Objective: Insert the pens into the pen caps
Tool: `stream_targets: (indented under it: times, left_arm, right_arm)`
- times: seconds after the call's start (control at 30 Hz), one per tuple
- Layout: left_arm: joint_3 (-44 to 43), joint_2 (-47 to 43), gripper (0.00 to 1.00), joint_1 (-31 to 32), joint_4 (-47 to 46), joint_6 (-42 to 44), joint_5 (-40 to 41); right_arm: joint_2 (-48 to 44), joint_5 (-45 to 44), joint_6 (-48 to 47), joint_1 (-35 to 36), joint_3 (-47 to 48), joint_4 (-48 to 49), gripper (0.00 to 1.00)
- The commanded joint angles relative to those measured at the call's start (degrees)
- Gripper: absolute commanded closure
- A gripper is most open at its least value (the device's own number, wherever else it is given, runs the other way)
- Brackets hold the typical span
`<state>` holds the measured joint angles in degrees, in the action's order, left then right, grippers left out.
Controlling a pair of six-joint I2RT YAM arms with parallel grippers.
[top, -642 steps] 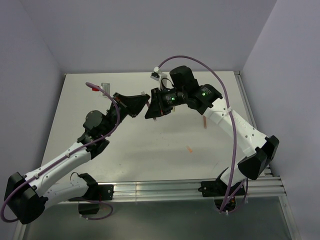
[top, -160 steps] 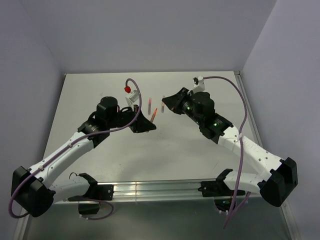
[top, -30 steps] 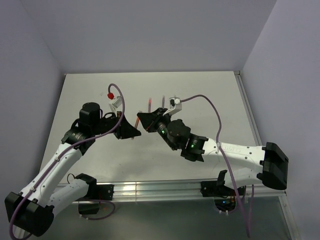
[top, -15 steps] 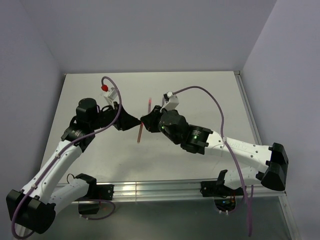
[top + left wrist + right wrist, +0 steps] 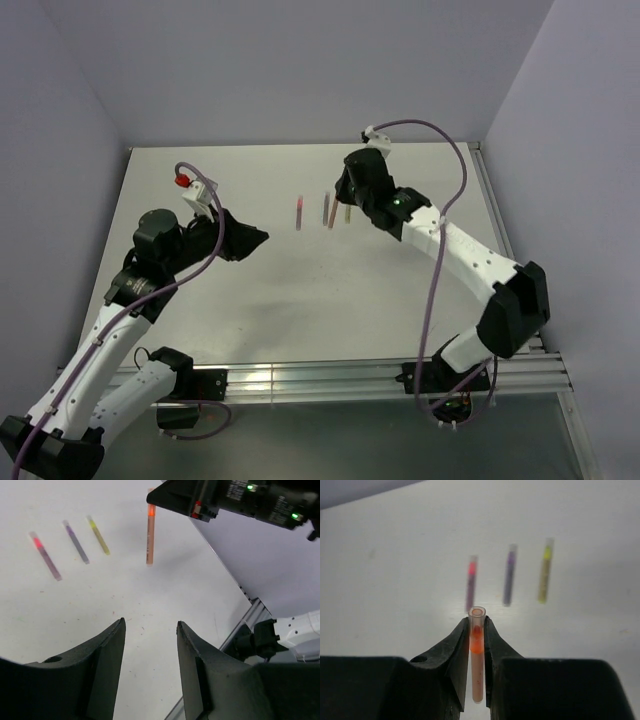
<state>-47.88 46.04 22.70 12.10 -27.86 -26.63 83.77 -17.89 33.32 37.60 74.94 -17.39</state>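
Since the earlier frame, the orange pen is carried to the upper centre, pinched by the right hand, near the pink-red pen, purple pen and yellow pen lying on the counter. The left hand is drawn back left, parted and empty.

Counting four pens on my feed: three lie on the table – pink-red pen, purple pen, yellow pen – plus one orange pen in the right hand. With the left hand, that's two hands.
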Motion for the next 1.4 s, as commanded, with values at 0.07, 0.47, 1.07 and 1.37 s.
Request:
stream_targets:
  times: [0.07, 0.47, 1.07, 1.37]
  left_arm:
    - [1.7, -1.1, 0.51, 0.0, 1.2, 1.2, 5.7]
    - [2.4, -2.4, 0.51, -0.2, 1.8, 1.7, 5.9]
    - [2.5, -1.4, 0.52, -0.7, 1.6, 1.5, 5.3]
    - [2.6, -0.9, 0.53, -0.9, 1.5, 1.3, 5.1]
  right_arm:
    - [12.9, -1.7, -6.8, -9.4, 7.2, -9.4, 1.00]
    - [37.3, -3.1, -9.0, -18.1, 27.4, -19.4, 1.00]
    - [46.6, -3.1, -8.4, -20.3, 35.0, -22.4, 0.81]
    - [45.8, -3.1, -9.5, -20.7, 34.0, -21.6, 0.58]
